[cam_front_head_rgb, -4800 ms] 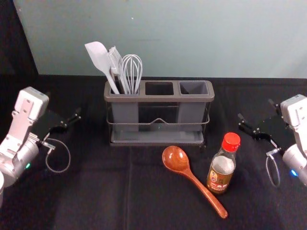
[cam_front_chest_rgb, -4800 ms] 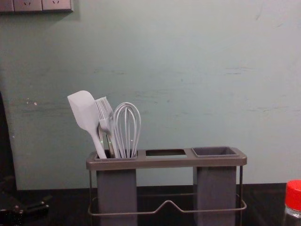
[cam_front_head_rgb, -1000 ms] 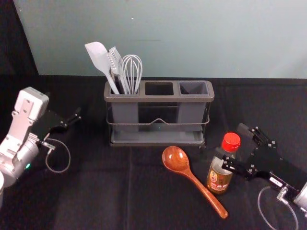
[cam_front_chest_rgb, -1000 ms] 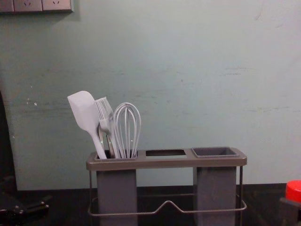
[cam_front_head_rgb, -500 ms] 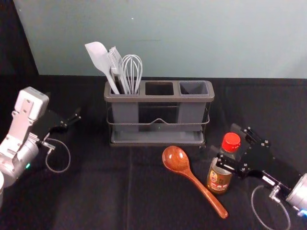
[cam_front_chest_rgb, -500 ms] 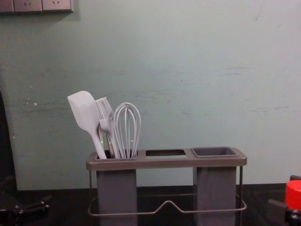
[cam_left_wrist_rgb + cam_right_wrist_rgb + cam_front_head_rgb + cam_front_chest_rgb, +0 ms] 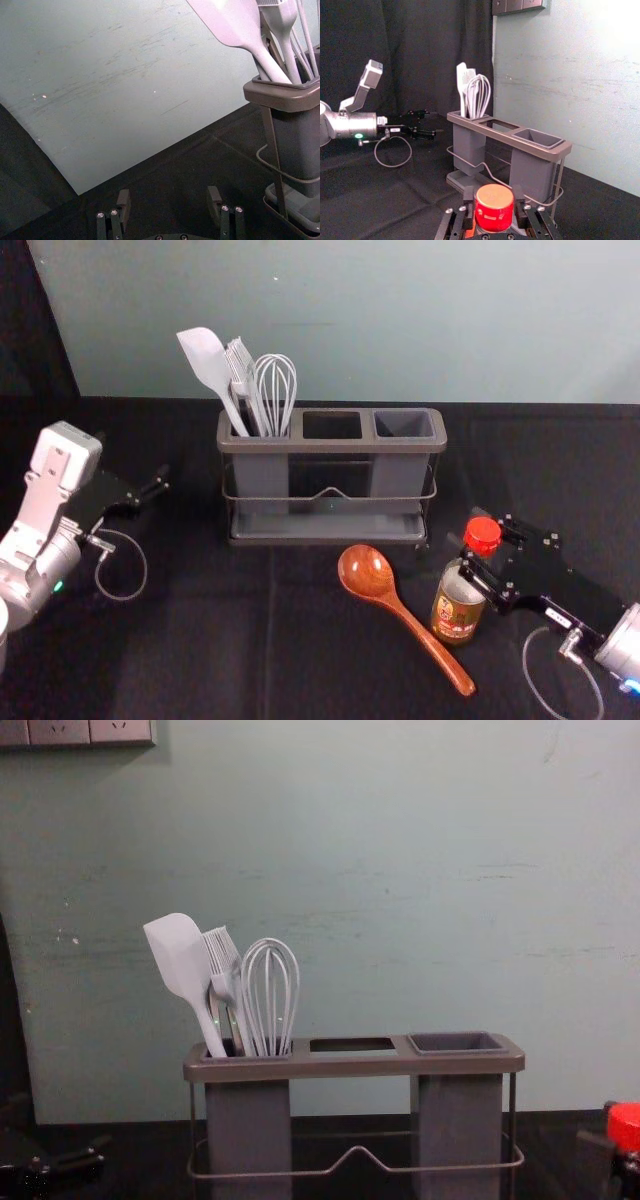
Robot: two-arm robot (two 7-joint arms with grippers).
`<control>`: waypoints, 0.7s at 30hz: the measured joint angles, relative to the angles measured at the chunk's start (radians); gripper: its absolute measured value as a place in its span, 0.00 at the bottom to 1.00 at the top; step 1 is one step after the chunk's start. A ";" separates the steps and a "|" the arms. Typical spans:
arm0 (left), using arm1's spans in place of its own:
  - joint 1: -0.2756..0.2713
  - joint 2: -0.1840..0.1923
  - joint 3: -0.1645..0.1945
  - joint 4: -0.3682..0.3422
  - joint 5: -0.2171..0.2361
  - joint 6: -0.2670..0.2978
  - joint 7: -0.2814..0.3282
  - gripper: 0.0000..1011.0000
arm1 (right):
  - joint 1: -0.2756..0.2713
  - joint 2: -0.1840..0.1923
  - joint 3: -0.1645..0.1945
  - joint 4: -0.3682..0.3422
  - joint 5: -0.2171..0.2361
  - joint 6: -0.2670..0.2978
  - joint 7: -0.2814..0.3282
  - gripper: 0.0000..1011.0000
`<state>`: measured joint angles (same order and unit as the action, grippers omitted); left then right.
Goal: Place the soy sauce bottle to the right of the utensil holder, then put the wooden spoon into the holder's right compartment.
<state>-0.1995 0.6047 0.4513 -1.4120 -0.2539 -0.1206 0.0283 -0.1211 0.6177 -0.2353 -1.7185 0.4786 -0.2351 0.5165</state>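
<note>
My right gripper (image 7: 468, 552) is closing on the soy sauce bottle (image 7: 458, 610), at its red cap; the bottle stands upright in front of the holder's right end. In the right wrist view, the gripper (image 7: 494, 205) has its fingers close against both sides of the red cap (image 7: 494, 207). The wooden spoon (image 7: 370, 575) lies left of the bottle, bowl toward the utensil holder (image 7: 330, 445). The holder's right compartment (image 7: 404, 424) holds nothing. Parked at the left, my left gripper (image 7: 135, 462) is open, as the left wrist view shows the gripper (image 7: 169, 202) with nothing between its fingers.
A white spatula (image 7: 204, 358), a brush and a whisk (image 7: 275, 385) stand in the holder's left compartment. Behind the black-covered table (image 7: 180, 640) rises a pale wall (image 7: 400, 320). Dark cloth (image 7: 420, 50) hangs beyond the left arm.
My right gripper came in from the right to the bottle, and its fingers are closing around it at the cap. The bottle, the spoon and the left arm have stayed put.
</note>
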 joint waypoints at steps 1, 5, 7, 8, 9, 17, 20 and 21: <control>0.000 0.000 0.000 0.000 0.000 0.000 0.000 0.99 | -0.002 -0.001 0.002 -0.001 -0.001 0.000 0.001 0.44; 0.000 0.000 0.000 0.000 0.000 0.000 0.000 0.99 | -0.008 -0.007 0.012 -0.004 -0.002 0.002 0.005 0.38; 0.000 0.000 0.000 0.000 0.000 0.000 0.000 0.99 | -0.011 -0.011 0.017 -0.005 -0.003 0.004 0.010 0.39; 0.000 0.000 0.000 0.000 0.000 0.000 0.000 0.99 | -0.012 -0.012 0.019 -0.005 -0.003 0.005 0.011 0.39; 0.000 0.000 0.000 0.000 0.000 0.000 0.000 0.99 | -0.012 -0.014 0.020 -0.006 -0.002 0.005 0.013 0.39; 0.000 0.000 0.000 0.000 0.000 0.000 0.000 0.99 | -0.033 -0.016 0.044 -0.035 0.015 0.017 0.021 0.39; 0.000 0.000 0.000 0.000 0.000 0.000 0.000 0.99 | -0.049 -0.010 0.064 -0.063 0.021 0.024 0.015 0.39; 0.000 0.000 0.000 0.000 0.000 0.000 0.000 0.99 | -0.056 -0.006 0.073 -0.075 0.023 0.027 0.011 0.39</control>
<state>-0.1995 0.6047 0.4514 -1.4120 -0.2539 -0.1205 0.0283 -0.1774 0.6113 -0.1619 -1.7934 0.5015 -0.2080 0.5277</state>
